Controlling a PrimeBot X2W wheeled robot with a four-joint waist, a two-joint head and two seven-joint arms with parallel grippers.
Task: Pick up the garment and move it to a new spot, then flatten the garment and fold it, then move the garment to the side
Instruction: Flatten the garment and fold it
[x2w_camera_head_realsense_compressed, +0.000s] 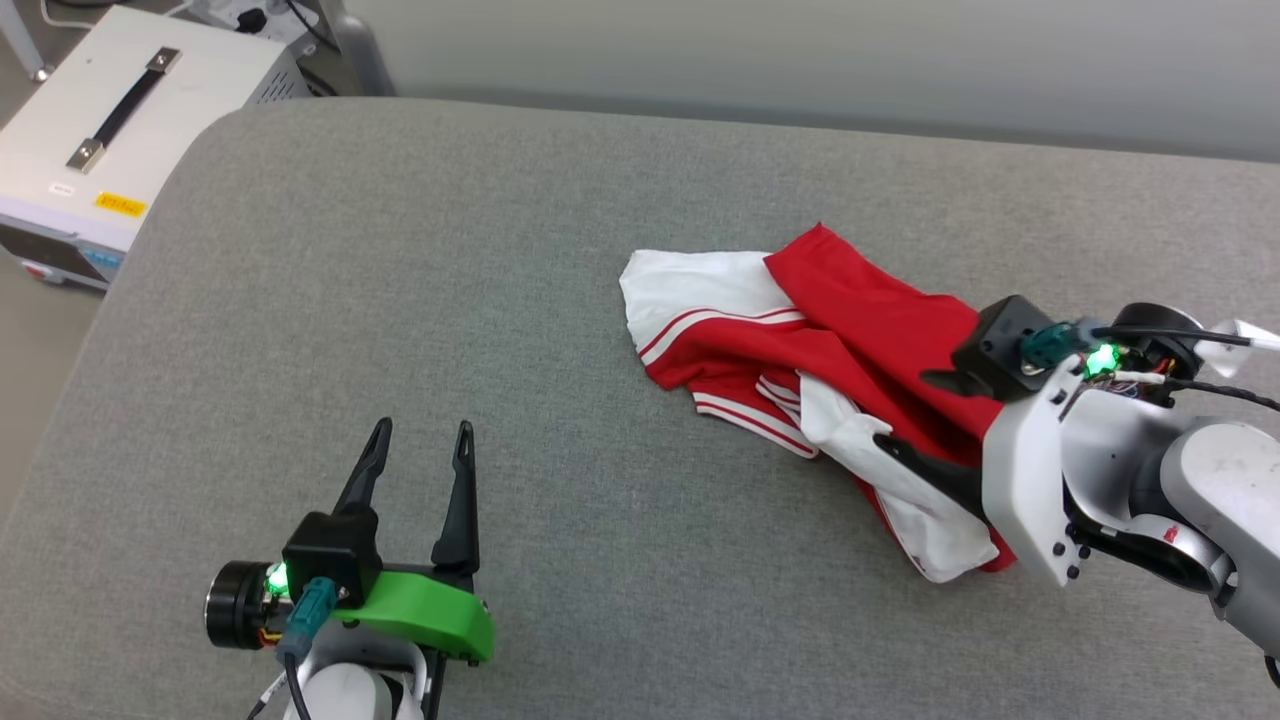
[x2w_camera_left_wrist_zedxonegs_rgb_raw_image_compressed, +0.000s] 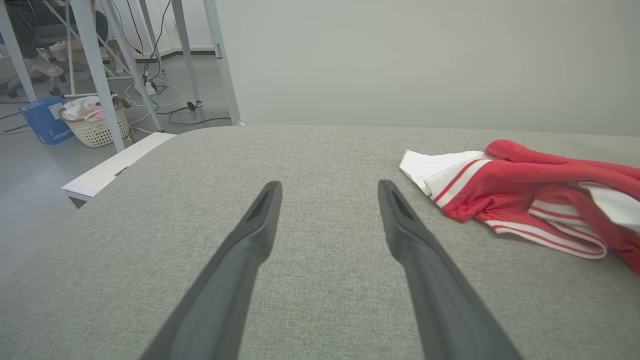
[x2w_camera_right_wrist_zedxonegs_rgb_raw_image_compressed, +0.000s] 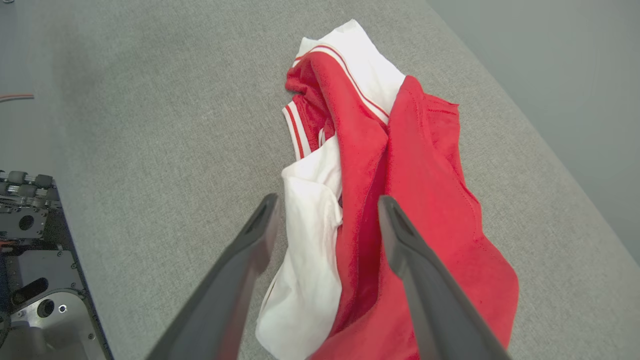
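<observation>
No legible text. Yellow sticker on white case: print too small to read. White lettering on blue box: blurred, unreadable.

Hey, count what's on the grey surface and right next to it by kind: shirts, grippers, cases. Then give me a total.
shirt: 1
grippers: 2, the left gripper and the right gripper
white case: 1
total: 4

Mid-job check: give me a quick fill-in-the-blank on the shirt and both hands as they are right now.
1. The shirt is white and ____.
2. The right hand hangs over the ____, fingers apart.
3. The left hand holds nothing; it is ____, not shut.
Missing words: red; shirt; open.
</observation>
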